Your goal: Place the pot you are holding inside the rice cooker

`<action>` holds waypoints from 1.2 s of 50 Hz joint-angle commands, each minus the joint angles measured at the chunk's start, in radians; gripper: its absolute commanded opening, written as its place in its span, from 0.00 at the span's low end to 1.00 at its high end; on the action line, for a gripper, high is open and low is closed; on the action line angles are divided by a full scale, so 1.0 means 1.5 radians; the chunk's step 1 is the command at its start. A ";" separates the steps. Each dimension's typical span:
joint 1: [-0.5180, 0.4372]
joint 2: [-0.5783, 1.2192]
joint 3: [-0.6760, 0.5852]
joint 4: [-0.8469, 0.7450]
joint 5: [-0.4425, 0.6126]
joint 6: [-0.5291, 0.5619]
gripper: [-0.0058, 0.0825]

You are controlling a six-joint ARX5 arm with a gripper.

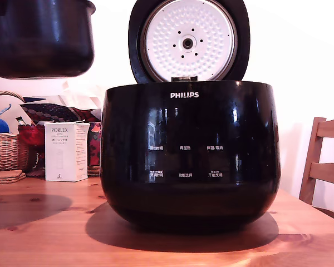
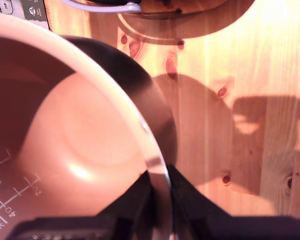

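The pot (image 1: 42, 39) hangs in the air at the exterior view's upper left, glossy black with a flared rim, higher than the cooker's opening and to its left. The rice cooker (image 1: 190, 153) stands mid-table, black with a white PHILIPS logo. Its lid (image 1: 189, 40) is raised, showing the dimpled white inner plate. In the wrist view my gripper (image 2: 159, 182) is shut on the pot's rim (image 2: 115, 95), one finger inside the bowl and one finger (image 2: 192, 205) outside. The pot's inside (image 2: 90, 135) is bare, with measuring marks on its wall. No part of the gripper shows in the exterior view.
A wooden table (image 1: 55, 233) carries a white Porlex box (image 1: 65, 151), a wicker basket (image 1: 5, 147) with a blue ball, and patterned cloth items behind. A wooden chair back (image 1: 323, 161) stands at the exterior view's right. Below the pot, the wrist view shows table wood (image 2: 250, 75).
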 commanded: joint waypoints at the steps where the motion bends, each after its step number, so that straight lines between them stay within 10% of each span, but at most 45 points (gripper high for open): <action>1: -0.001 -0.017 0.015 0.019 -0.007 -0.002 0.04; 60: -0.144 -0.015 0.089 0.022 0.209 -0.075 0.04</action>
